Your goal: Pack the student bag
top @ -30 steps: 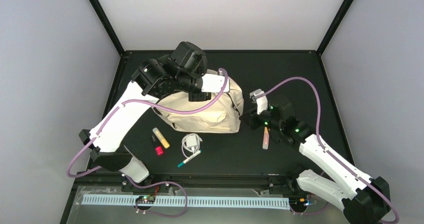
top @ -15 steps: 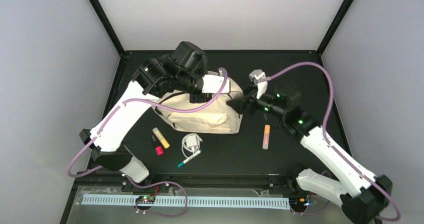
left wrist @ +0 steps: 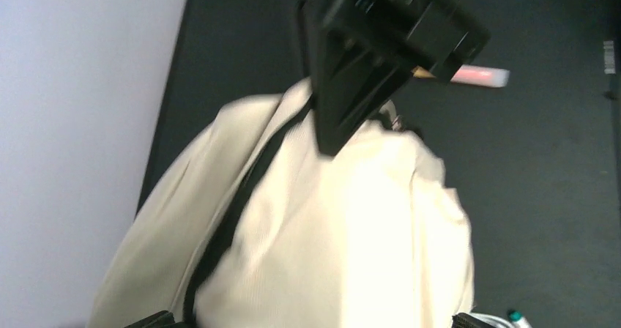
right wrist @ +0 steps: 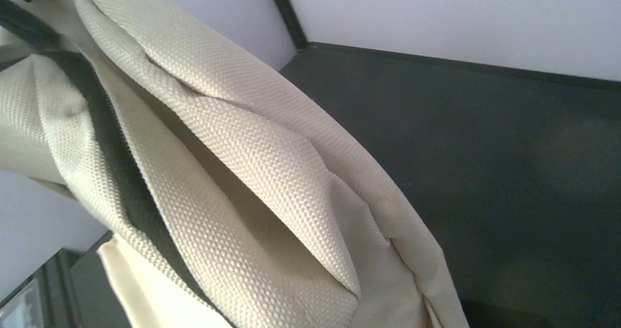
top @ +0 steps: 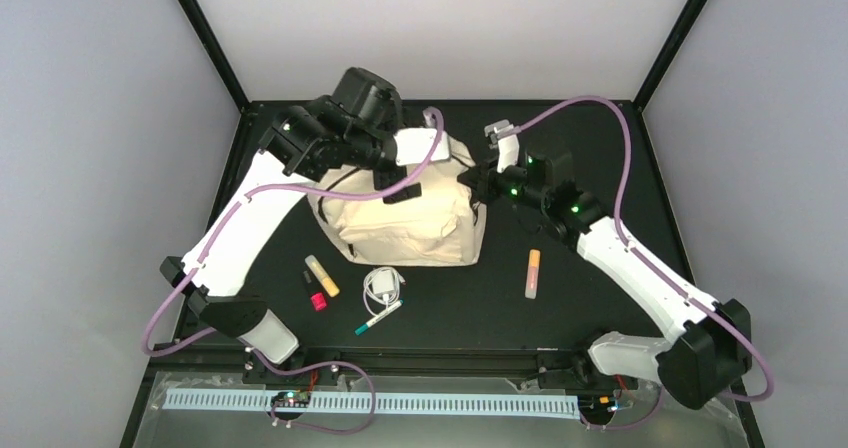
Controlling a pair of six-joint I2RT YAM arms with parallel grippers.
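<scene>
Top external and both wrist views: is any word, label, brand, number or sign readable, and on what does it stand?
No text can be read in any view.
Student bag: plain cream fabric, no print shows.
White strip along the near edge: fine marks, too small to read.
White label at the right edge of the left wrist view: blurred, unreadable.

The student bag (right wrist: 242,196) is coarse woven cream cloth, matt, with a grainy weave. Its dark webbing strip (right wrist: 124,189) is matt too. The table (top: 600,148) is smooth matt black. At the bag's four o'clock, the orange marker (top: 532,273) looks like glossy plastic, though small. The right arm's shell (top: 640,278) is smooth white plastic.
</scene>
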